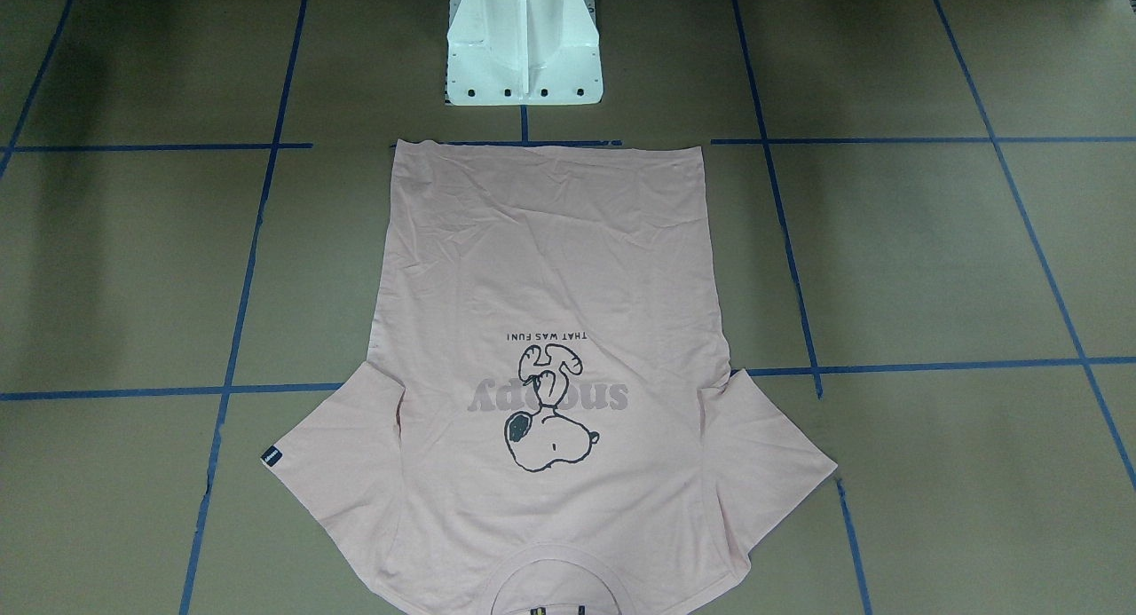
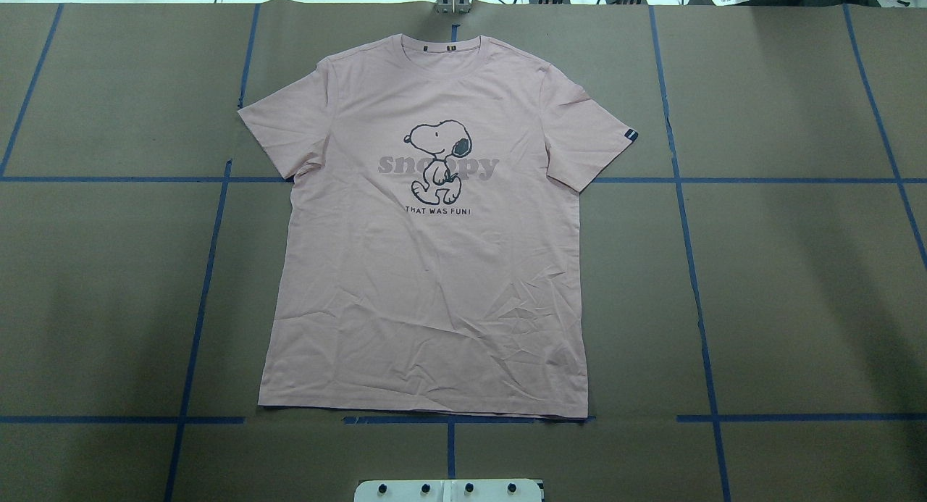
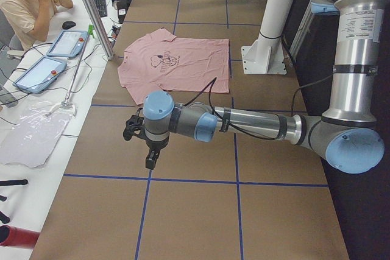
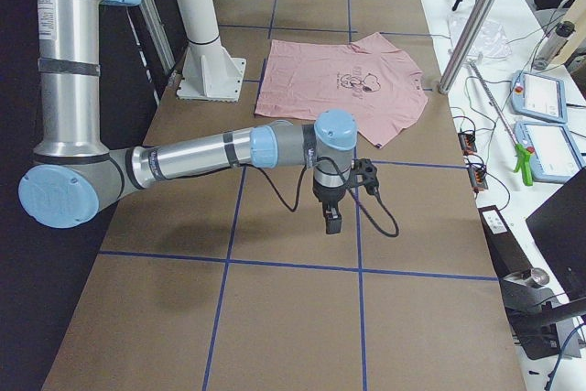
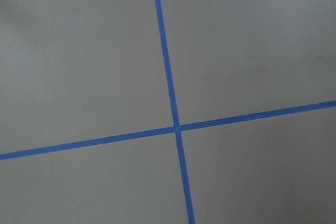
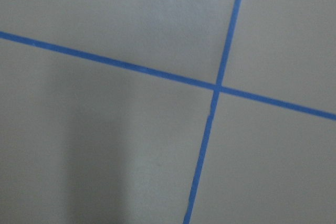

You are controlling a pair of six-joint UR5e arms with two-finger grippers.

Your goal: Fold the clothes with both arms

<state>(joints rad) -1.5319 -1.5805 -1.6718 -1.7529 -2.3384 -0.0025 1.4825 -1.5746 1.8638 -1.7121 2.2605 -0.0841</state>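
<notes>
The pale pink T-shirt (image 2: 427,285) lies flat and face up in the middle of the table, Snoopy print showing, collar away from the robot; it also shows in the front-facing view (image 1: 550,269) and the side views (image 3: 183,68) (image 4: 330,89). The left gripper (image 3: 149,161) hangs above bare table well off the shirt's sleeve side, seen only in the exterior left view. The right gripper (image 4: 330,222) hangs above bare table off the other sleeve side, seen only in the exterior right view. Both are wide open. Both wrist views show only brown table and blue tape.
The white pedestal (image 1: 522,43) stands just behind the shirt's hem. Blue tape lines (image 2: 206,270) grid the brown table cover. An operator (image 3: 24,4) sits beyond the far edge, with teach pendants (image 3: 70,42) and a metal pole (image 3: 91,10) there.
</notes>
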